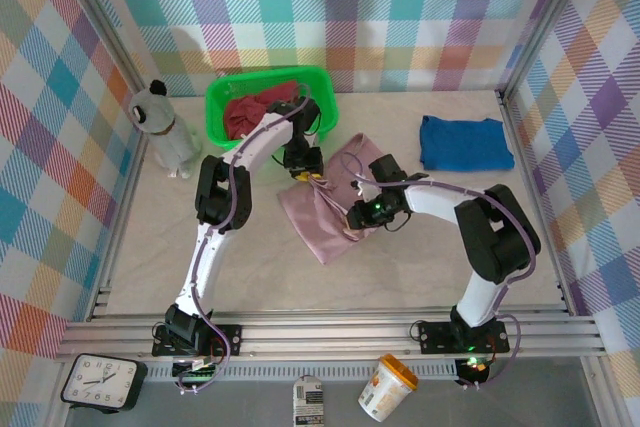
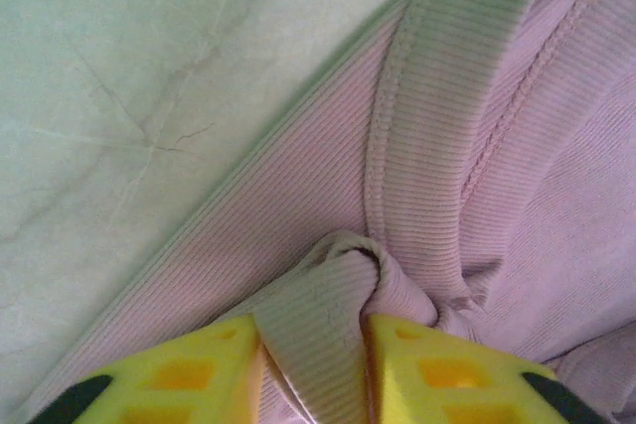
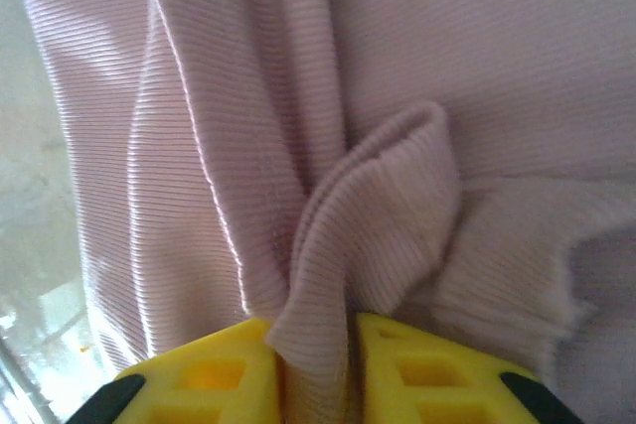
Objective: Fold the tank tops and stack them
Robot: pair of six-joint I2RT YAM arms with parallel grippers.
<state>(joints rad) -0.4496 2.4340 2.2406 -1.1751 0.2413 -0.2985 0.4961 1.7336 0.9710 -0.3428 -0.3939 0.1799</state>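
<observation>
The mauve-pink tank top (image 1: pixel 325 217) lies crumpled at the table's middle, with both grippers down on it. My left gripper (image 1: pixel 305 175) is at its far left edge. In the left wrist view its jaws (image 2: pixel 313 345) stand apart with a ribbed strap of the pink top (image 2: pixel 556 146) lying loosely between them. My right gripper (image 1: pixel 352 215) is at the top's near right side. There its jaws (image 3: pixel 316 345) are slightly apart around a raised fold of pink cloth (image 3: pixel 497 67), with a dark gap at one finger. The blue tank top (image 1: pixel 465 142) lies folded at the back right. The dark red one (image 1: pixel 258 107) is bunched in the basket.
The green plastic basket (image 1: pixel 270 77) stands at the back centre-left, just behind my left arm. A grey bottle-like figure (image 1: pixel 165 127) stands at the back left. Bare table (image 1: pixel 420 267) stretches along the front and between the pink and blue tops.
</observation>
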